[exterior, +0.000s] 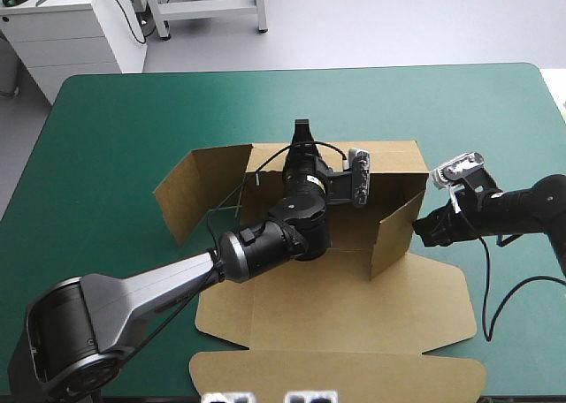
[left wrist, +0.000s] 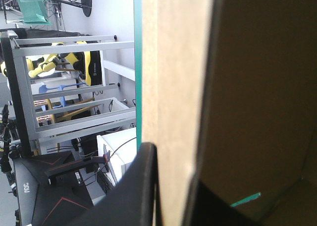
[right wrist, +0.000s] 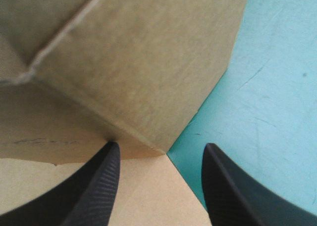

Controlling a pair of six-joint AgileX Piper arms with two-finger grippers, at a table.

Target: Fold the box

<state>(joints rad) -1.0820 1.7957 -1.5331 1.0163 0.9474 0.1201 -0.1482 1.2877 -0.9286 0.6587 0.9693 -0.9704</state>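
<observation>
Lid (exterior: 354, 319) flat, pointing at near edge, brown box (exterior: 349, 237) mid-table on teal-green cover (exterior: 115, 111), tray long axis left-right, my right pincer (right wrist: 161, 154) spread wide at right wall (exterior: 398, 235) corner, my left pincer (left wrist: 173, 186) clamping far wall (exterior: 393, 160)

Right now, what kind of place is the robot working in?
Probably a robot lab or workshop: the left gripper and right gripper are at a brown box on a teal-green table, with a white drawer cabinet beyond it.

Plain brown box (exterior: 354, 306); teal-green table cover (exterior: 115, 129); black R end effector fingers (right wrist: 94, 196).
</observation>
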